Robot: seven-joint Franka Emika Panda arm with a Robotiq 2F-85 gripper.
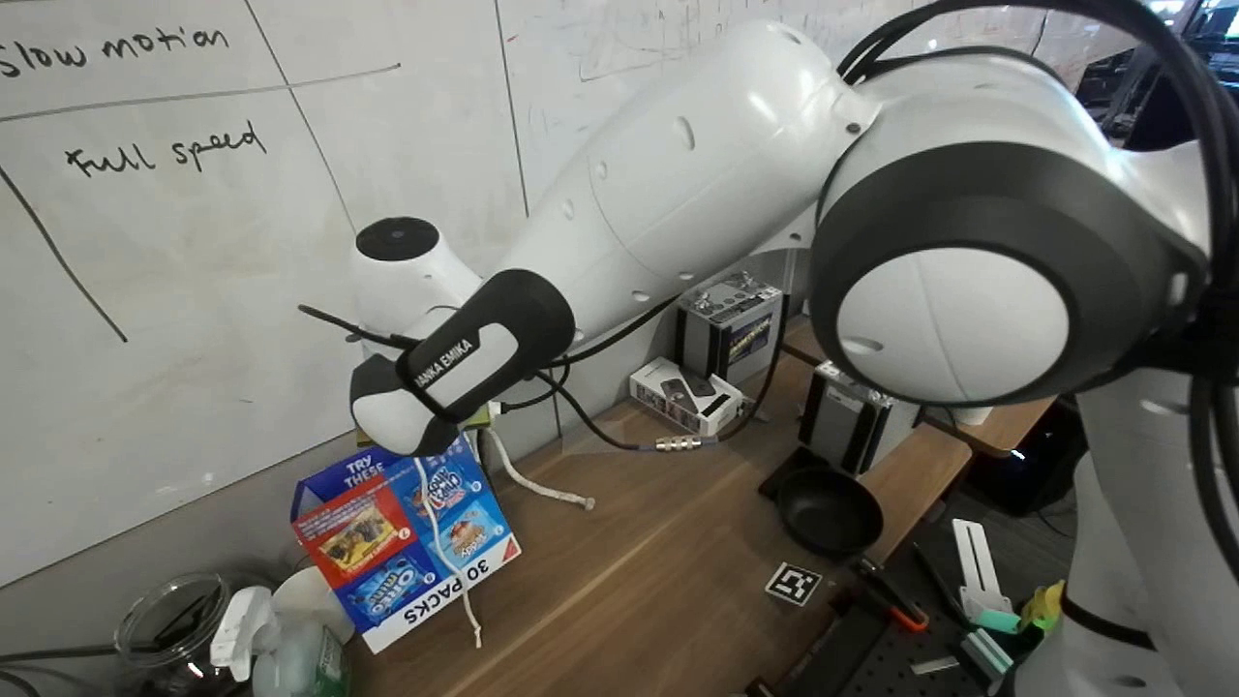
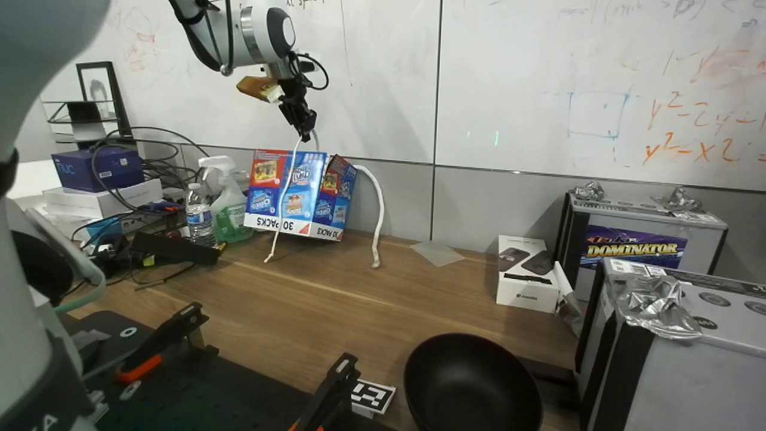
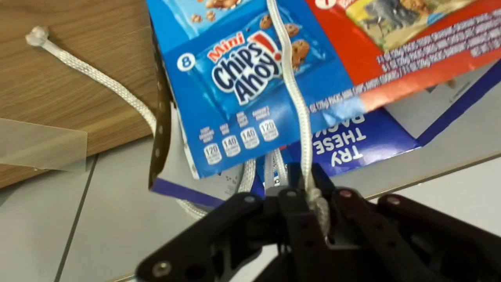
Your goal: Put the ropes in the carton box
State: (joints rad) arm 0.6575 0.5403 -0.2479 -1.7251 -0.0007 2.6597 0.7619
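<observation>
Above carton box (image 2: 311, 200) | gripper (image 2: 306, 133) — clenched on white rope (image 3: 301, 107) | one end hanging outside

Free room lay over the table (image 2: 359, 299) between box (image 2: 302, 194) and pan (image 2: 473, 383); the wall (image 2: 395, 206) blocked the way behind the box, a spray bottle (image 2: 228, 206) one side.

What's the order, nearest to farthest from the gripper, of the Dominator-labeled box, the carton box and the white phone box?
In an exterior view, from the gripper:
1. Carton box, just below it.
2. White phone box, toward the picture's right.
3. Dominator-labeled box, farther right.
</observation>
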